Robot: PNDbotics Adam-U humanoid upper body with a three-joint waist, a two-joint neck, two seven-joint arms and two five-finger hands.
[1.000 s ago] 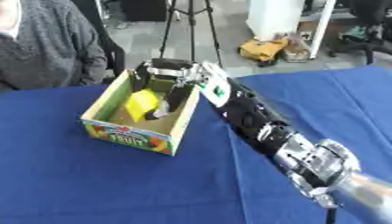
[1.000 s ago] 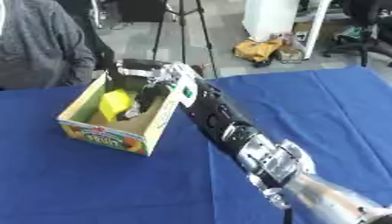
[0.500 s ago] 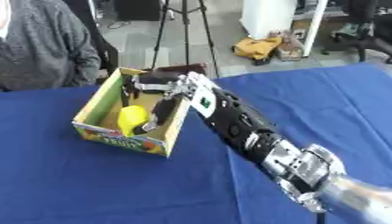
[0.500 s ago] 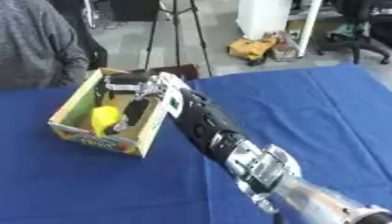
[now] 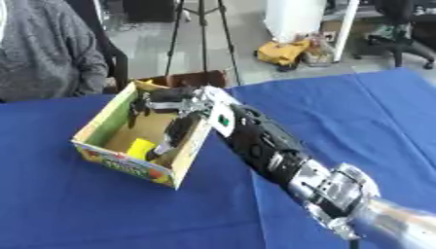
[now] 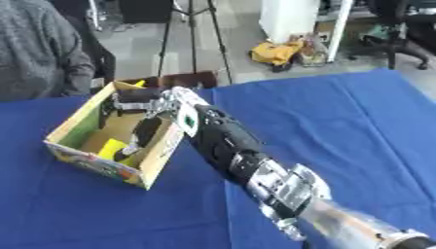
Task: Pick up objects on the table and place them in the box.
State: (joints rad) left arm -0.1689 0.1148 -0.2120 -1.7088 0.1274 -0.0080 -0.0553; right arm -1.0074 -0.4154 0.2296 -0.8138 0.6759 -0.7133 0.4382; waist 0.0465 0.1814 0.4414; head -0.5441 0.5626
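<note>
The robot's right hand point(image 5: 174, 104) reaches into the cardboard box point(image 5: 102, 155) on the blue desk point(image 5: 68, 209), fingers spread and released. A yellow object point(image 5: 141, 148) lies on the box floor below. Withdrawing carelessly, fingers might catch the box wall and drag it.

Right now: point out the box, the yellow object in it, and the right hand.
box point(image 5: 104, 122), left eye view, inner left wall.
yellow object point(image 5: 141, 148), left eye view, its top face.
right hand point(image 5: 174, 95), left eye view, back of hand.
</note>
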